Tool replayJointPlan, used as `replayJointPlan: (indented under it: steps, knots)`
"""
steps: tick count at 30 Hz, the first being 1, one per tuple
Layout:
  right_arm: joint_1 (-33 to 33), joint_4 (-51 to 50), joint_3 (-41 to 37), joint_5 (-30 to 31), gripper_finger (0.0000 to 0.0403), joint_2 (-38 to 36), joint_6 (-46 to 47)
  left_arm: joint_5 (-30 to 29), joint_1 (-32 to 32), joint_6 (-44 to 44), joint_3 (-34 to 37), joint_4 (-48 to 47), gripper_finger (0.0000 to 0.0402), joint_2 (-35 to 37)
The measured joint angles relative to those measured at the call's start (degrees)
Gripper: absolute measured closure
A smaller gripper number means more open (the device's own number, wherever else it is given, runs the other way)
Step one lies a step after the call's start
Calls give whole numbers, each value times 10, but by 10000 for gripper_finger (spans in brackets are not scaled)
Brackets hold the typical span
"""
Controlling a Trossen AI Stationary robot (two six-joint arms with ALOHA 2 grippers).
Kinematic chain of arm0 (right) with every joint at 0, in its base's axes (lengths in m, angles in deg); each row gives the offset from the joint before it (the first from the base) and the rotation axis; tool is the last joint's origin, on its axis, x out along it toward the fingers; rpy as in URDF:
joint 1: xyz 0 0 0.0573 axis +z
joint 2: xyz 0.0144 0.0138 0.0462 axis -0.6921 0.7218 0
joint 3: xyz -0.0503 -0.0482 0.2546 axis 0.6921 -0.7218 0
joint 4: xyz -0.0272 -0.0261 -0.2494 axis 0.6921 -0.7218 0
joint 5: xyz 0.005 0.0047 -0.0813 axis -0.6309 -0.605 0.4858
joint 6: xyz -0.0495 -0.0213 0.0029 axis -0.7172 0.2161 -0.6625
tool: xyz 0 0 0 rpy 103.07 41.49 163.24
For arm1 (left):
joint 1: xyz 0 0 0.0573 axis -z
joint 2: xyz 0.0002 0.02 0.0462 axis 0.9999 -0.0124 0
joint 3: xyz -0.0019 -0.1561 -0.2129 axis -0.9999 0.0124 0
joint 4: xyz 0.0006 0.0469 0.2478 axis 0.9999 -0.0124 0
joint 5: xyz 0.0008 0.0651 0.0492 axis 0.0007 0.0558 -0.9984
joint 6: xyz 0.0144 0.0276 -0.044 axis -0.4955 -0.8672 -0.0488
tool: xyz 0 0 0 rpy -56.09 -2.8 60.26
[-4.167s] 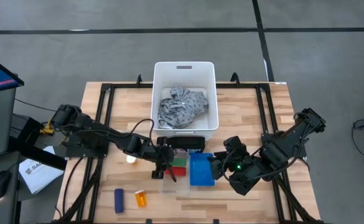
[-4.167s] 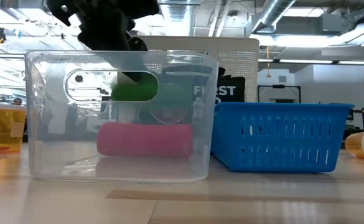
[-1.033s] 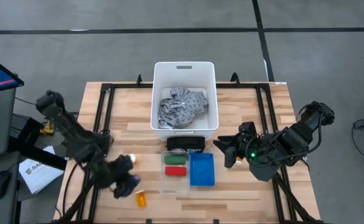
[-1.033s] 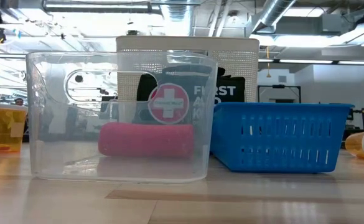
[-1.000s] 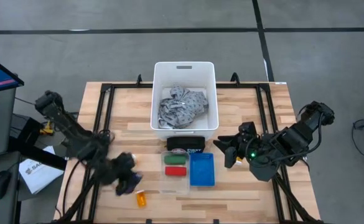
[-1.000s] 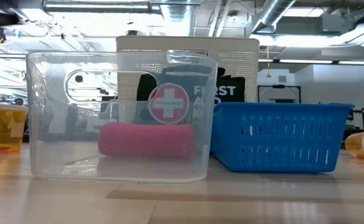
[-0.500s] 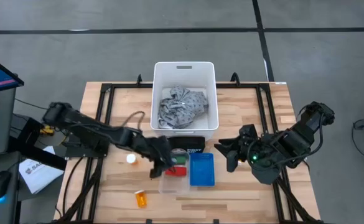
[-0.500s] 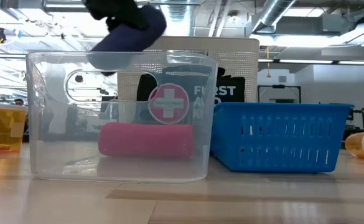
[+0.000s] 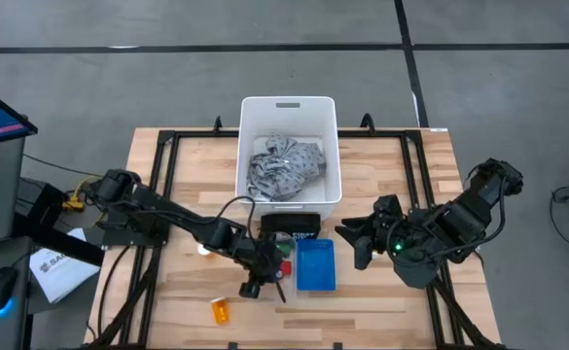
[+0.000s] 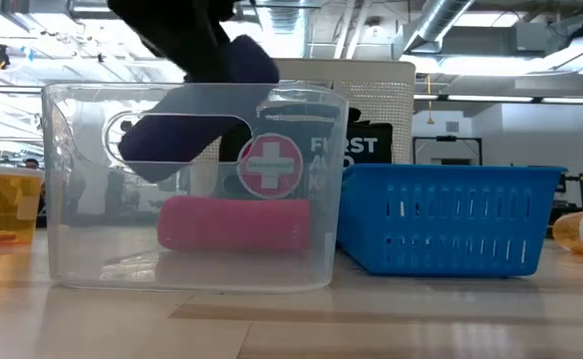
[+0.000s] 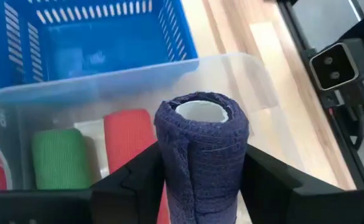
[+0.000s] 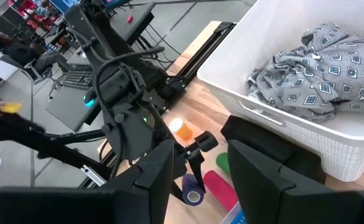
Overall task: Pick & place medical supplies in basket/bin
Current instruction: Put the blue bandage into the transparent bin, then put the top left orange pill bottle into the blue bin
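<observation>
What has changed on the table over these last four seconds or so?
The left gripper let go of the green roll in the clear bin, picked up the blue roll from the table's front, and now holds it over that bin. The right gripper backed off slightly. The white tub and cloth stayed.

Through the clear plastic bin (image 10: 191,189) in the low view we read "FIRST" on a dark pouch (image 10: 346,160), beside a white cross on a red disc (image 10: 268,165). We cannot read the lettering beneath.
</observation>
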Motion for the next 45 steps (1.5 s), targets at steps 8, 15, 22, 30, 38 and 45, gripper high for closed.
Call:
replayJointPlan:
  steps: [8, 15, 22, 30, 38, 45]
  knots:
    - [3, 0, 0, 0, 253, 0, 0, -1, -5, -5, -1, 20, 159, 13]
    - [4, 0, 0, 0, 253, 0, 0, -7, -11, 6, -1, -65, 129, 77]
    - [4, -8, 0, 9, 253, 0, 0, -46, 4, 170, 3, -291, 132, 208]
    - [4, -15, 0, 31, 253, 0, 0, -147, 103, 530, 140, -320, 121, 371]
    - [2, -29, 0, 34, 247, 3, -4, -200, 141, 410, 196, -338, 88, 402]
    - [2, -30, 0, 33, 236, 3, 0, -185, 118, 383, 231, -360, 50, 367]
